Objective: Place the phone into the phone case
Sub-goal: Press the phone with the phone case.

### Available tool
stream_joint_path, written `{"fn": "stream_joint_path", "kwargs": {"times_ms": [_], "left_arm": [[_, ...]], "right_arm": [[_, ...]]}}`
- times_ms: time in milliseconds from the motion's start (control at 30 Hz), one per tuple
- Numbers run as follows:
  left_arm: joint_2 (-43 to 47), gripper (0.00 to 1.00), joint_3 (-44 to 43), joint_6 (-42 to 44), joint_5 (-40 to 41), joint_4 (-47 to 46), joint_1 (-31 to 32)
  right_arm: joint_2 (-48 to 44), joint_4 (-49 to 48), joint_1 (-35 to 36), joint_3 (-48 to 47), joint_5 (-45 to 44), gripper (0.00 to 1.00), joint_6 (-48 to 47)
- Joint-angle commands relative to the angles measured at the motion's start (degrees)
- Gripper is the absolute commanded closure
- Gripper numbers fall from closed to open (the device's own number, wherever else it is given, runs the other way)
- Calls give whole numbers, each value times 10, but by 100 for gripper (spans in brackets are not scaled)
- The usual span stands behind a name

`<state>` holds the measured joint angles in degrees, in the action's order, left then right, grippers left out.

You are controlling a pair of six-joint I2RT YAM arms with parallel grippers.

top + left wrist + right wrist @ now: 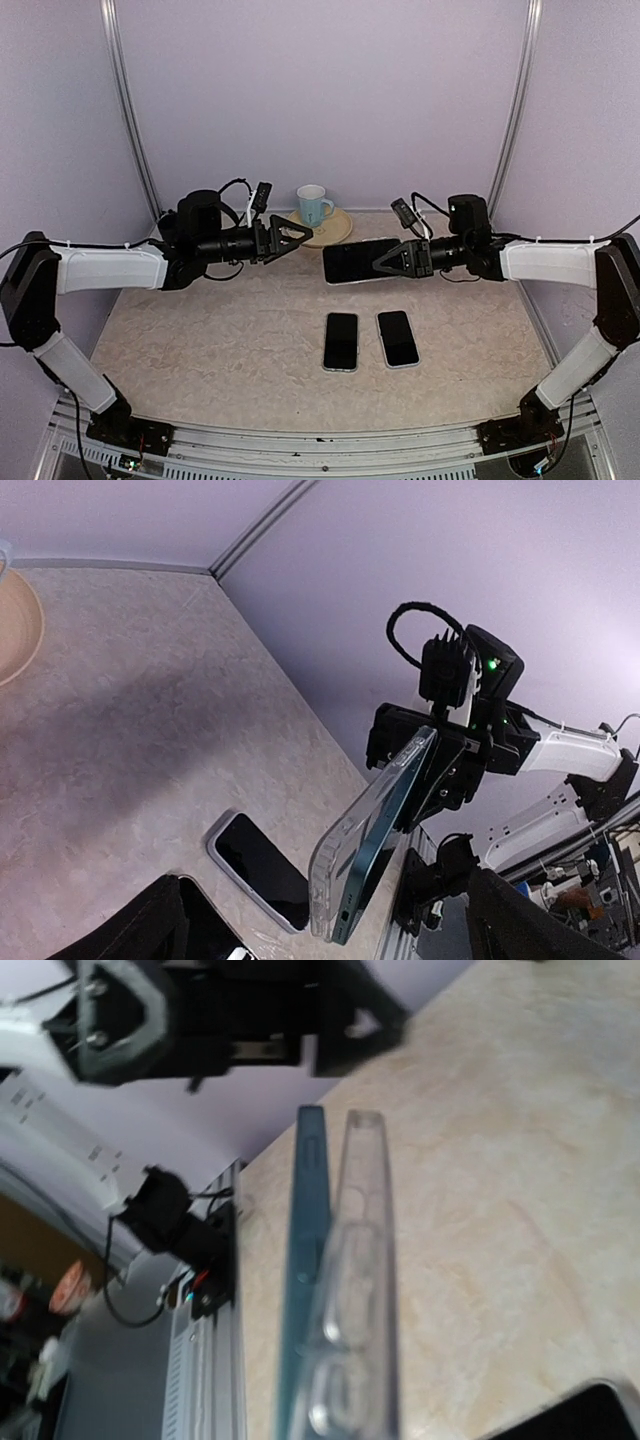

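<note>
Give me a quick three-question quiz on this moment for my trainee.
1. True or false: the left gripper is holding a phone.
2. How many phones lie flat on the table?
3. The mug stands on: A) a plate, B) a phone, C) the bare table.
Key: 1 false, it is open and empty; the right gripper holds the raised phone together with the clear case. 2 two. 3 A.
</note>
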<state>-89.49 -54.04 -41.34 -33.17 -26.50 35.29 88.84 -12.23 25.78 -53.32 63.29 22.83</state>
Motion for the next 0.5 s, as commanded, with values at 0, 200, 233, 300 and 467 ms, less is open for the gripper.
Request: {"fn": "stream_joint_path", "kwargs": {"times_ms": [0,200,233,300,467], "left_arm": [[-30,6,-34,19,-63,-31,20],[-56,8,-50,13,-132,-65,41],[-59,9,-49,9,-143,-75,42],[-64,11,-44,0,-160,-92,43],[-65,15,-37,-2,-185,-104,48]], "right_arm": [[-36,4,28,12,38,97,-57],[-58,0,48,26,52,96,-75],[-63,-1,49,28,52,96,-76],[-71,-1,50,30,53,96,-80],[-76,5,50,31,46,95,-87]]}}
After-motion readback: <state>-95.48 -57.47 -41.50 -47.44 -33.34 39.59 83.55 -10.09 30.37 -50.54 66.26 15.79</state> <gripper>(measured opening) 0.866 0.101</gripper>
